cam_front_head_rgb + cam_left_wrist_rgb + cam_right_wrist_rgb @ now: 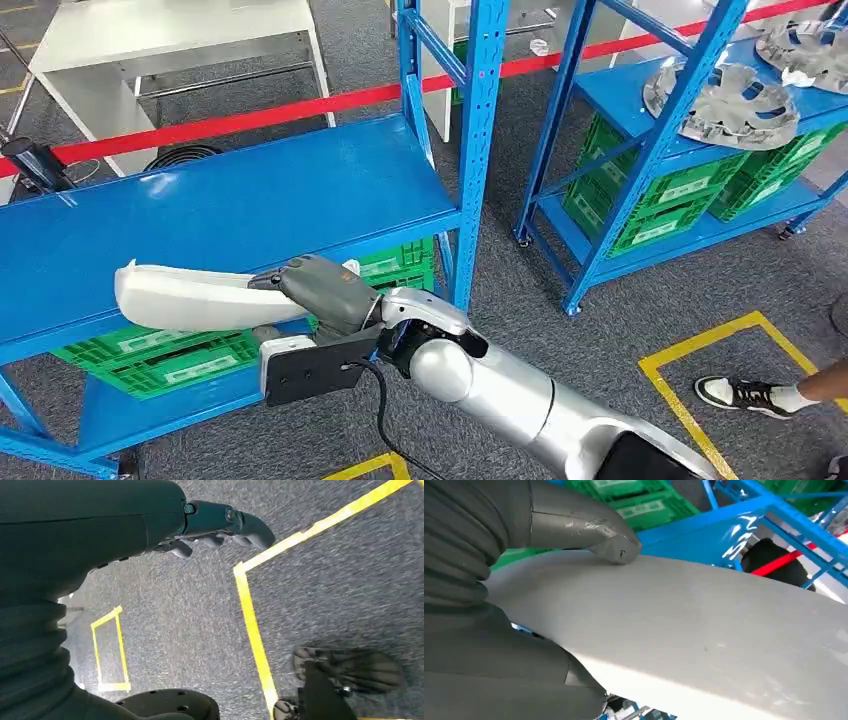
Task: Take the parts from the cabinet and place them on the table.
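While the right hand (318,291) grips the white part (190,296) over the blue shelf (230,205), thumb on top, fingers (514,680) beneath.

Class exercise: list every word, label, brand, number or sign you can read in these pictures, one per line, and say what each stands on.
No text can be read in any view.
White labels on the green crates in the right rack: print too small to read.
White labels on the green crates under the blue shelf: too small and blurred.
White part held by the right hand: no marking.
Left hand over the floor: no text.
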